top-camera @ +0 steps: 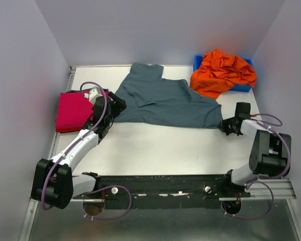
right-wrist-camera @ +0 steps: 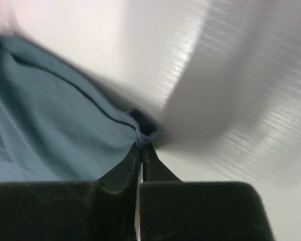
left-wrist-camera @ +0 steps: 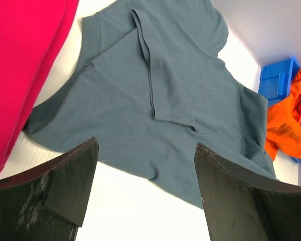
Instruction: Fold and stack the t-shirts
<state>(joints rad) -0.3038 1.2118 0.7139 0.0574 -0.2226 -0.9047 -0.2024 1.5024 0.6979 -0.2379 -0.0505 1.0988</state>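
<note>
Blue bin (top-camera: 197, 61): orange t-shirt (top-camera: 223, 73). Left gripper (left-wrist-camera: 145, 145) released; right gripper (right-wrist-camera: 142, 146) grips grey t-shirt (right-wrist-camera: 50, 125).

— Where can a hand go?
— The near part of the white table (top-camera: 160, 148) is bare from side to side. Either of my hands can slide there.
— And farther back?
— The grey-blue shirt (top-camera: 165, 103) lies spread across the middle. My left gripper (left-wrist-camera: 145, 145) hangs near its left corner, fingers wide apart, nothing between them.
— Is the left side tight?
— Yes. The red shirt (top-camera: 71, 113) sits just beside that gripper, against the left wall (top-camera: 20, 75).
— And the right?
— My right gripper (right-wrist-camera: 142, 146) pinches the grey-blue shirt's corner. There is bare table to its right. The orange shirt (top-camera: 223, 73) is heaped over the blue bin (top-camera: 197, 61) and fills the far right corner.
</note>
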